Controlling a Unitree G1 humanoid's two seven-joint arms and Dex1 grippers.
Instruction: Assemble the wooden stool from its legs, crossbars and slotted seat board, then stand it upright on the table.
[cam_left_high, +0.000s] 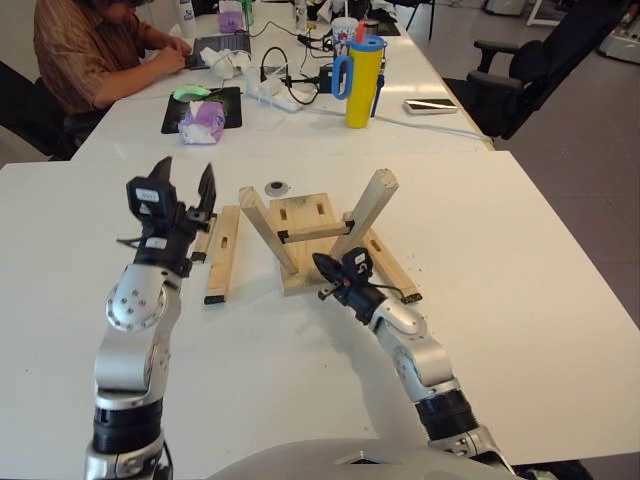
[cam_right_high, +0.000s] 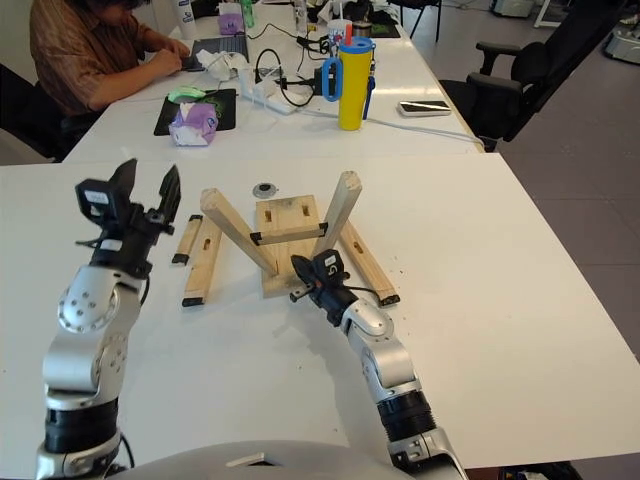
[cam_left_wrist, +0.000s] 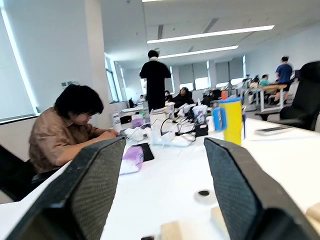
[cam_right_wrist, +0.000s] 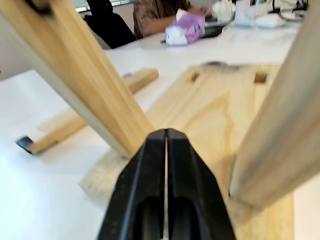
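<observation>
The slotted seat board (cam_left_high: 298, 262) lies flat on the white table (cam_left_high: 520, 260). Two legs (cam_left_high: 262, 226) (cam_left_high: 366, 212) stand in it, leaning outward, joined by a crossbar (cam_left_high: 315, 234). Another leg (cam_left_high: 392, 266) lies along the board's right side. A loose leg (cam_left_high: 222, 255) and a short crossbar (cam_left_high: 204, 240) lie to the left. My right gripper (cam_left_high: 322, 265) is shut and empty, low at the board's near edge between the standing legs (cam_right_wrist: 75, 65). My left gripper (cam_left_high: 186, 170) is raised above the loose pieces, open with nothing in it.
A small dark disc (cam_left_high: 277, 187) lies just behind the seat board. On the table behind stand a yellow bottle (cam_left_high: 363, 80), a purple tissue pack (cam_left_high: 203, 122), cables and a phone (cam_left_high: 430, 105); a person works there. Bare table lies in front and to the right.
</observation>
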